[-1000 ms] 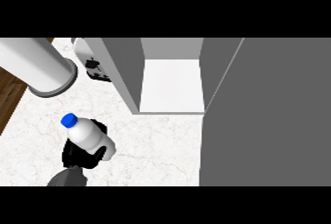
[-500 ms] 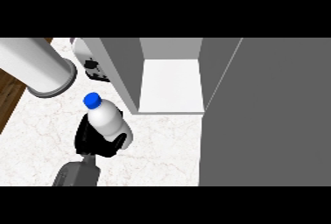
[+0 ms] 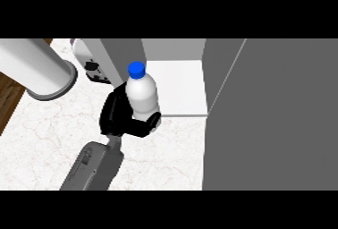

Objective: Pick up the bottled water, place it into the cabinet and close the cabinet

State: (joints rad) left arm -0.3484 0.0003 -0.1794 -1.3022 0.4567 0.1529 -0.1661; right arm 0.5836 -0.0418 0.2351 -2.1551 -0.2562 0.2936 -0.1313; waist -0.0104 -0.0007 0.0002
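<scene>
The bottled water (image 3: 142, 95) is a smooth, white, translucent-looking plastic bottle with rounded shoulders and a bright blue screw cap (image 3: 136, 68). It stands nearly upright, its cap tipped a little toward 11 o'clock. The left hand (image 3: 120, 117), matte black and blocky, is curled round the bottle's lower half. Its palm and fingers lie against the bottle's 9 o'clock side, and the thumb (image 3: 154, 123) hooks round the base at 5 o'clock, so the bottom of the bottle is hidden. The grey forearm (image 3: 92, 166), flat-sided with rounded edges, comes up from the view's lower edge at 7 o'clock and slants toward 1 o'clock to the wrist. The bottle shows against the left front corner of the open cabinet (image 3: 122, 50), which has plain flat grey walls and a smooth white inner floor (image 3: 181, 89) running off from the bottle toward 2 o'clock. Whether the bottle has crossed the cabinet's front lip cannot be told. A broad, featureless grey panel (image 3: 277, 116) fills the 3 o'clock side of the view. The desk (image 3: 40, 147) is white marble with faint grey veining, and a strip of dark wood flooring (image 3: 9, 100) shows past its 9 o'clock edge. At 10 o'clock from the bottle lies a large pale cylinder (image 3: 33, 67) with a darker rim, and at 11 o'clock, just beside the cabinet wall, stands a small white appliance (image 3: 92, 69) with a black knob.
</scene>
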